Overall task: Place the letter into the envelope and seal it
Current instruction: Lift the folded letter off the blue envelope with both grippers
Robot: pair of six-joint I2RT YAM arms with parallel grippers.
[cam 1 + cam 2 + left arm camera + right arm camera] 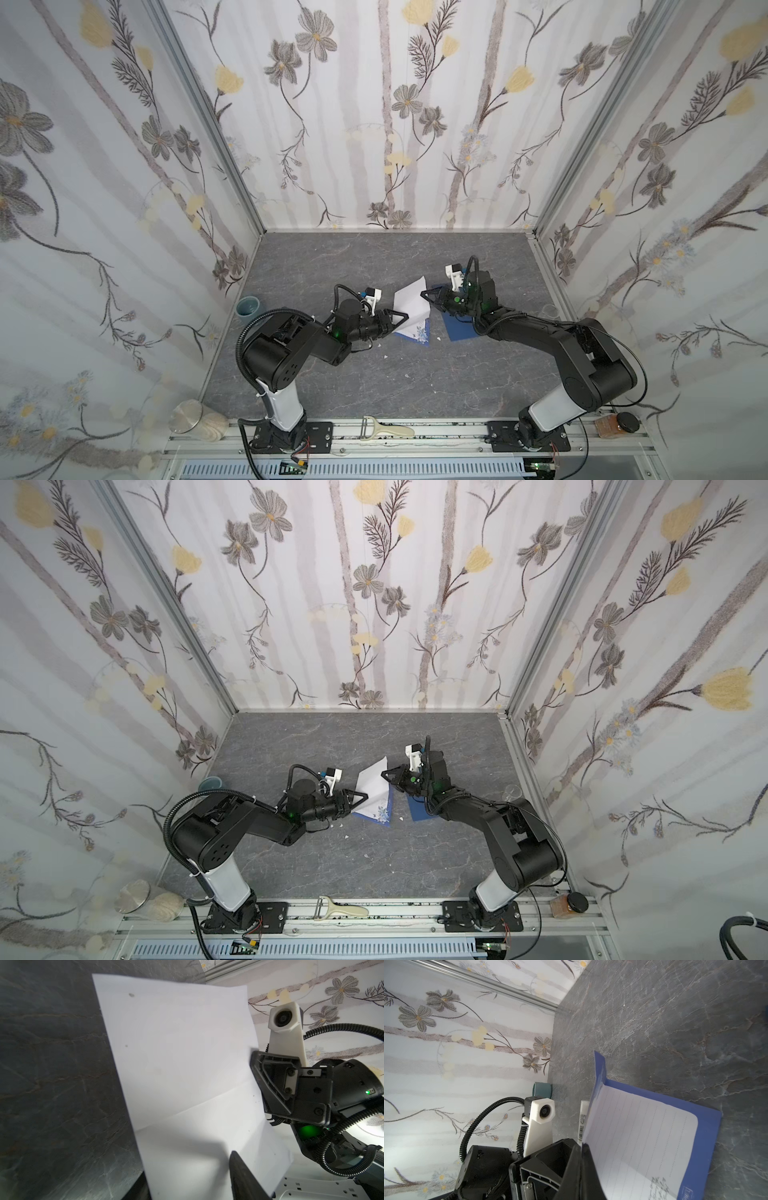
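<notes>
**Letter up between both grippers, envelope flat beside it**

Down at the near rail (pixel 449 432), a jar (pixel 208 426) stands upright in the left corner with its metal lid on and pale stuff inside. At the right end sits a black-lidded jar (pixel 606 427) with amber-brown contents. A peeler (pixel 386 428) rests on the rail between the two arm bases.

Out on the grey table (pixel 374 386) there are a few white scraps (pixel 386 356).

Mid-table, the letter (pixel 409 305) is tilted up off the surface, plain white back toward the left arm. Its flowered, blue-bordered end is down on the table.

The left gripper (pixel 404 318) straddles the sheet's edge with its jaws spread, a finger (pixel 243 1176) on either side of the paper. The right gripper (pixel 424 294) is pressed together on the opposite edge, pinching the sheet. The right wrist view shows the lined face curling out of it.

The envelope (pixel 459 330) lies flat just right of the letter, partly under the right arm, and the letter is outside it. A white glue stick (pixel 582 1118) lies just behind the sheet.

At the side walls, a blue cup (pixel 248 308) sits on the left and a clear glass (pixel 549 311) on the right. What either holds, I cannot tell.
</notes>
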